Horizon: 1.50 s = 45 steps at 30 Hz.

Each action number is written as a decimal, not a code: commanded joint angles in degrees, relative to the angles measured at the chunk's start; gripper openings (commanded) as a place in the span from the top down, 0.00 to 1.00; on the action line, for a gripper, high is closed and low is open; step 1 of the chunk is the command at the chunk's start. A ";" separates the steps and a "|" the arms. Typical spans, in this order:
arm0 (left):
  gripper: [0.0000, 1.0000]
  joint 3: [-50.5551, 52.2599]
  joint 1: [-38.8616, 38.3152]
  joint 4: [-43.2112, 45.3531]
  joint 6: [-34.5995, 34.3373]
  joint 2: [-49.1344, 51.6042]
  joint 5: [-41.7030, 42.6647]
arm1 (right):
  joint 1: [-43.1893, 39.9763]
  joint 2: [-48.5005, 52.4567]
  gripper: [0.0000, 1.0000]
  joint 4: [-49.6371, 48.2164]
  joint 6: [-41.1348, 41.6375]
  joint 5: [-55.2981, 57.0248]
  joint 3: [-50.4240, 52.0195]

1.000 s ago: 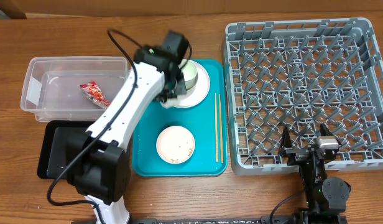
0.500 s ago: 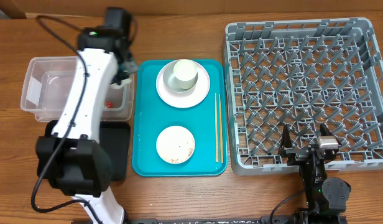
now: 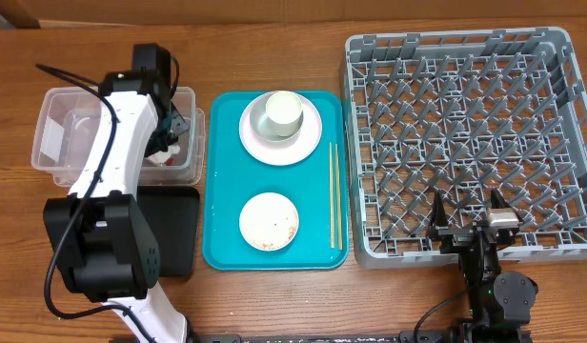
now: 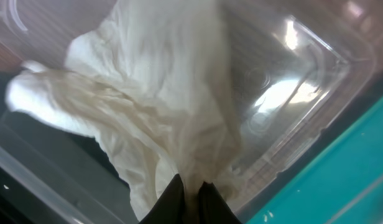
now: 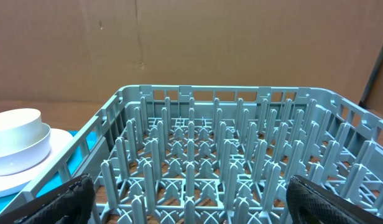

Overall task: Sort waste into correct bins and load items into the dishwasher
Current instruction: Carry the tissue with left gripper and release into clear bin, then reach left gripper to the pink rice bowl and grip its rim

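Note:
My left gripper (image 4: 190, 199) is shut on the crumpled white tissue (image 4: 148, 106) and holds it over the clear tub (image 4: 303, 93). In the overhead view the left gripper (image 3: 168, 141) is above the right end of the clear tub (image 3: 60, 152); the red wrapper is partly visible just below the fingers. The pale cup (image 3: 282, 112) stands on the plate (image 3: 308, 138) on the teal tray (image 3: 222, 238), with a white bowl (image 3: 269, 220) and chopsticks (image 3: 334, 195). My right gripper (image 5: 191, 199) is open and empty at the front edge of the grey dish rack (image 3: 465, 143).
The black tray (image 3: 174, 229) lies in front of the clear tub, partly under my left arm. Wooden table all around. Cardboard wall behind the rack in the right wrist view.
My left arm has swung left from the cup and plate to above the clear tub, carrying the tissue. The right arm has not moved.

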<state>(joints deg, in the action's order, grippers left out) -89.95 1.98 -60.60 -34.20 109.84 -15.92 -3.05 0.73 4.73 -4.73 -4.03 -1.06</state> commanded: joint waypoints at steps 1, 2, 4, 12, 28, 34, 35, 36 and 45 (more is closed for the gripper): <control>0.87 0.90 0.13 0.70 -0.68 0.42 -1.01 | -0.46 -0.57 0.00 -0.22 -0.22 0.50 0.59; 0.83 0.85 0.13 0.76 -0.66 0.39 -1.01 | -0.46 -0.57 0.01 -0.22 -0.22 0.50 0.59; 0.56 0.50 0.15 0.83 -0.50 0.39 -0.96 | -0.46 -0.57 0.00 -0.22 -0.22 0.50 0.59; 0.68 -5.70 -0.15 -4.79 3.61 0.15 2.34 | -0.46 -0.57 0.00 -0.22 -0.22 0.50 0.59; 0.96 -13.05 -7.15 -19.87 7.43 0.07 21.11 | -0.46 -0.57 0.00 -0.22 -0.22 0.50 0.59; 0.96 -12.90 -14.78 -23.02 8.48 0.07 21.51 | -0.46 -0.57 0.00 -0.22 -0.22 0.50 0.59; 0.96 -12.90 -16.31 -23.28 8.48 0.09 21.49 | -0.46 -0.57 0.00 -0.22 -0.22 0.50 0.59; 0.96 -12.87 -18.14 -23.47 8.48 0.09 21.49 | -0.46 -0.57 0.00 -0.22 -0.22 0.50 0.59; 0.92 -11.52 -34.03 -22.86 8.37 0.11 21.31 | -0.46 -0.57 0.00 -0.22 -0.22 0.50 0.59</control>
<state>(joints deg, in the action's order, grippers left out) -101.73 -28.10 -83.90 -26.74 109.84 4.56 -3.05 0.73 4.75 -4.73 -4.05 -1.06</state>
